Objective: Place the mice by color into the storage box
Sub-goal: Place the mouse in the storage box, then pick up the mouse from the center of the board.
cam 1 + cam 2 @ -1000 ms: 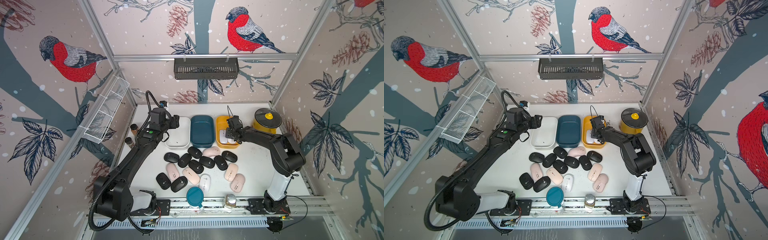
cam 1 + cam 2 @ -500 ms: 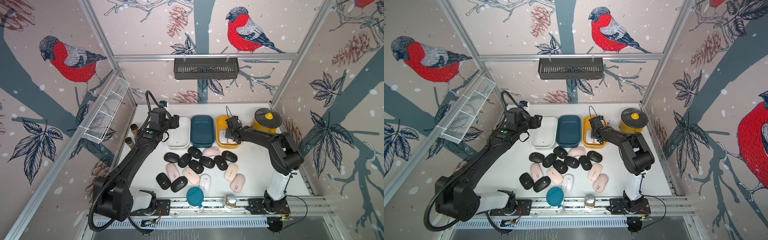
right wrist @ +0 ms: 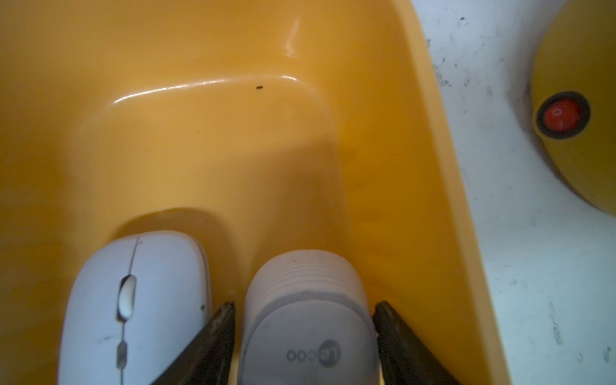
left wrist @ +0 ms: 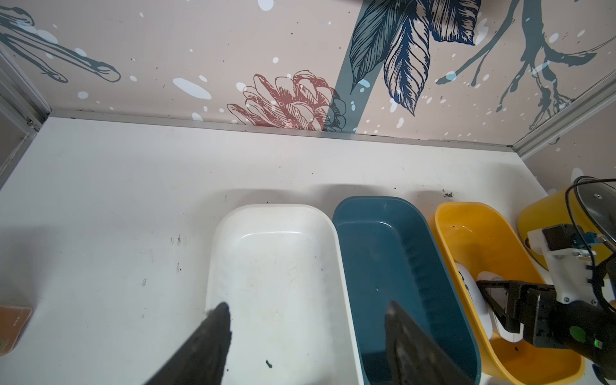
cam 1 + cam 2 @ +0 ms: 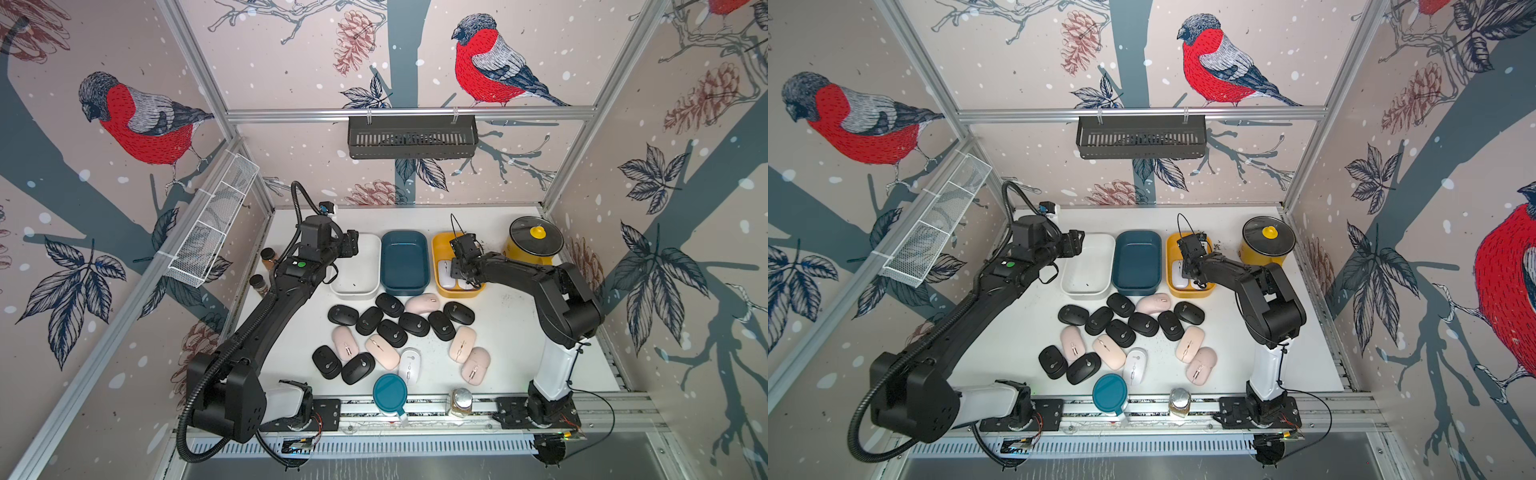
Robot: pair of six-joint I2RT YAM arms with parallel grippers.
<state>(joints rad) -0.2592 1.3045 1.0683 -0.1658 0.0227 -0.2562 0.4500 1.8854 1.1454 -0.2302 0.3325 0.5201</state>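
Right wrist view puts my right gripper [image 3: 303,306] down inside the yellow bin [image 3: 233,133]. Its fingers [image 3: 213,340] stand on either side of a white mouse [image 3: 306,336] that lies on the bin floor with its ridged end and small printed rings facing up. Both fingertips sit right at the mouse's sides. I cannot tell whether they press on it or stand just clear, so I cannot say if I am holding it. A second white mouse [image 3: 133,300] lies just beside it, wheel side up, in the same bin. A yellow pot [image 3: 573,166] stands on the table [image 3: 500,233] outside the bin wall.

My left gripper [image 4: 308,308] hangs above the white bin [image 4: 266,208], its jaws apart with nothing between them. The blue bin [image 4: 383,250] sits beside the white one, and both hold no mice.

Both top views show the three bins in a row at the back of the table, white, blue, then yellow. The other mice lie loose in front of them. The black mice [image 5: 415,324] are bunched together, the pink mice [image 5: 462,343] are scattered among them, and a third white mouse [image 5: 1136,363] lies near the front edge.
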